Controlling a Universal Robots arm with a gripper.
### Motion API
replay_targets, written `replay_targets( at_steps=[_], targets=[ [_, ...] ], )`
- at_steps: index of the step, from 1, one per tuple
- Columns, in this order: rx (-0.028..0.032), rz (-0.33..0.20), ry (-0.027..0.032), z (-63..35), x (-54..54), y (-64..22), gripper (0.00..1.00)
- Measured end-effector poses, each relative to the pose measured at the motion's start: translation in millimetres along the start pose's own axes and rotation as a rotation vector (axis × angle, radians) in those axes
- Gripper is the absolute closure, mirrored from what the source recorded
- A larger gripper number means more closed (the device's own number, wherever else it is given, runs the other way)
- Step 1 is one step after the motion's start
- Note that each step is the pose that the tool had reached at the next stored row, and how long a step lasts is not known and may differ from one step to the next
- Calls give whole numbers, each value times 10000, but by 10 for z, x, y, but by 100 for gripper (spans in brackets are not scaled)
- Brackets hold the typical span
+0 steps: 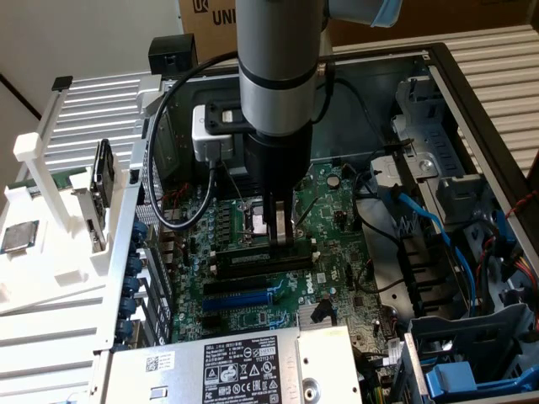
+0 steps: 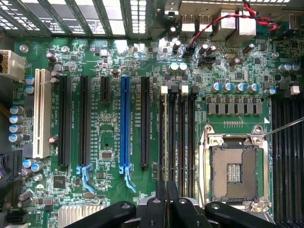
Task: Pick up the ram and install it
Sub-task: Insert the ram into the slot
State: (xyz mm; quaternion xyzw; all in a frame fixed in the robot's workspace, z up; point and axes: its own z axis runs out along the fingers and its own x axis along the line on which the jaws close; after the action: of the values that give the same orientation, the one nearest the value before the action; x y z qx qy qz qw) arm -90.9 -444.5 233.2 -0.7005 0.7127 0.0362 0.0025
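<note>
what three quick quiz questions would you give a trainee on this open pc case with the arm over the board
1. True or false: the square metal-framed processor socket on the green motherboard holds a chip.
2. Pick one: the jaws of the black-fingered gripper stand A wide open, B half open, C shut.
3. Short answer: which parts of the board lie nearest the gripper's tips?
Key: 1 false, the socket is empty; 2 C; 3 the long black memory slots.
</note>
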Motion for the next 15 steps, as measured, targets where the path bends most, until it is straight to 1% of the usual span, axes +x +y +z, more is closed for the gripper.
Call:
replay_targets(
  at_steps=[8, 10, 15],
  targets=[
    [11, -1, 1, 7, 0, 8, 88],
    [12, 0, 20, 13, -3, 8, 88],
    [11, 1, 32, 16, -9, 8, 88]
  ],
)
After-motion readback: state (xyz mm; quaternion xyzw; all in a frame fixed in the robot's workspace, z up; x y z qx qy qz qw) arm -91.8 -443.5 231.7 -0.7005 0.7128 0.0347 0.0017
